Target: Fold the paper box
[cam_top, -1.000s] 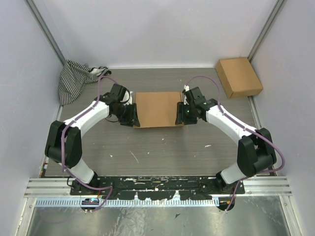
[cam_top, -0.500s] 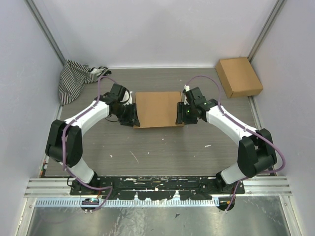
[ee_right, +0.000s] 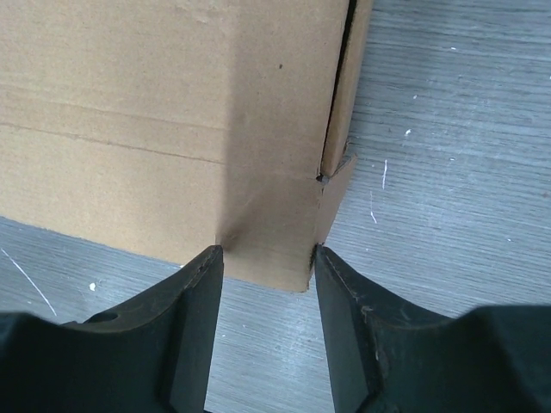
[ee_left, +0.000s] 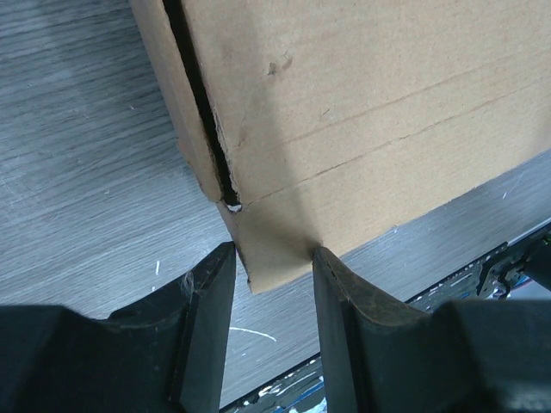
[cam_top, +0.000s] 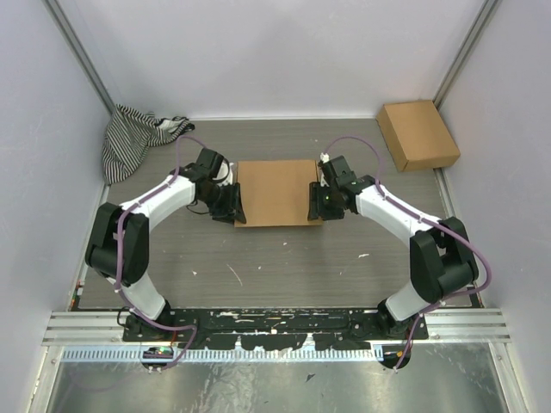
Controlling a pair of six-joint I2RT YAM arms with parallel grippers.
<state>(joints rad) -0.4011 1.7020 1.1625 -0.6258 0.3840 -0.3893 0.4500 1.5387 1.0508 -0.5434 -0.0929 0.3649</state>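
Observation:
The paper box (cam_top: 277, 191) is a shallow brown cardboard box lying folded on the table between my two arms. My left gripper (cam_top: 235, 209) is at its near left corner. In the left wrist view both fingertips (ee_left: 220, 258) press against the corner flap of the box (ee_left: 344, 129), and that flap fills the gap of the left gripper (ee_left: 271, 258). My right gripper (cam_top: 316, 206) is at the near right corner. Its fingertips (ee_right: 209, 258) clamp the corner piece of the box (ee_right: 155, 103) the same way, inside the right gripper (ee_right: 265, 258).
A second, smaller brown cardboard box (cam_top: 417, 134) lies at the far right by the wall. A striped cloth (cam_top: 129, 138) is bunched in the far left corner. Grey walls close in three sides. The black base plate (cam_top: 275, 325) runs along the near edge.
Both arms have shifted slightly, their elbows moving inward, while the grippers stay at the box's near corners. The box has barely moved.

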